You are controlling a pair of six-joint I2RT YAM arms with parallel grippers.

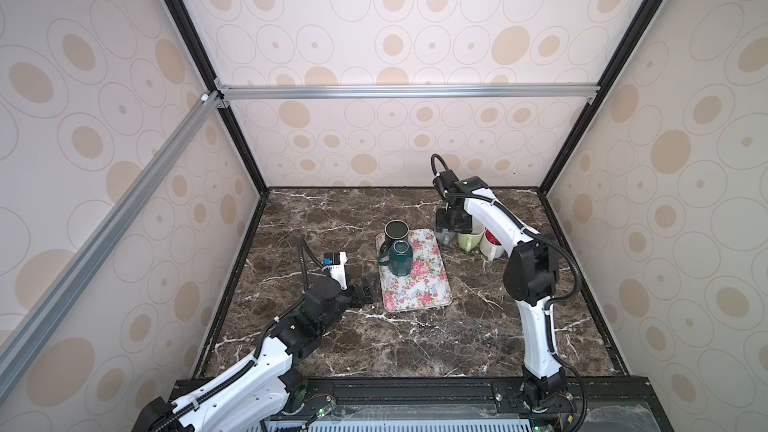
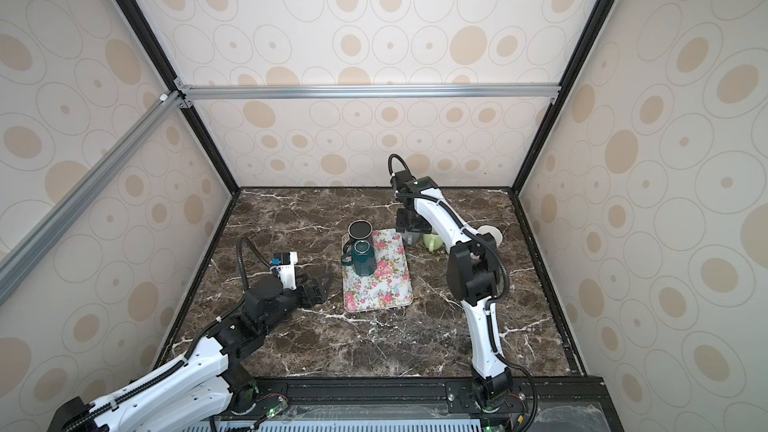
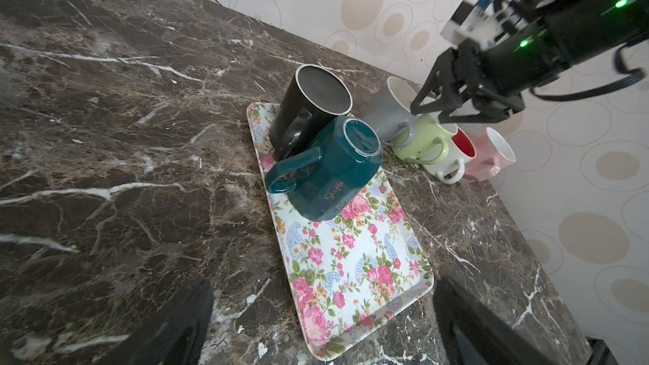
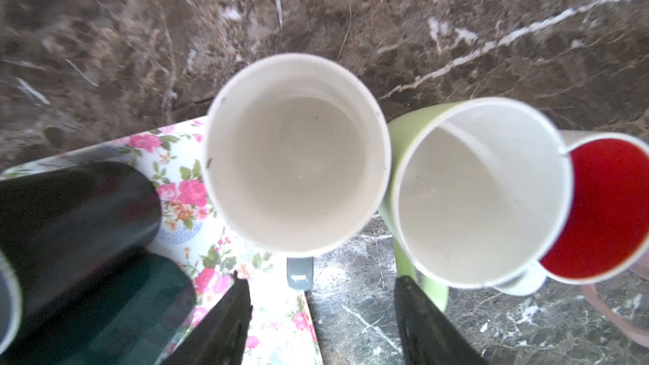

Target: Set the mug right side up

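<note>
I see my right jaws (image 3: 430,112) parted above the upright grey mug (image 4: 298,156), holding nothing; its handle shows between them; my left jaws (image 3: 323,324) wide open, empty, tips in view.

Dark marble table (image 1: 415,338), floral tray (image 1: 419,288), four upright mugs (image 3: 421,142) beside it

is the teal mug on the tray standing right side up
No, the teal mug sits rim down on the floral tray, its base facing up beside the black mug.

two mugs (image 1: 398,247) on tray (image 1: 419,288), four mugs (image 3: 439,138) just right.
</note>
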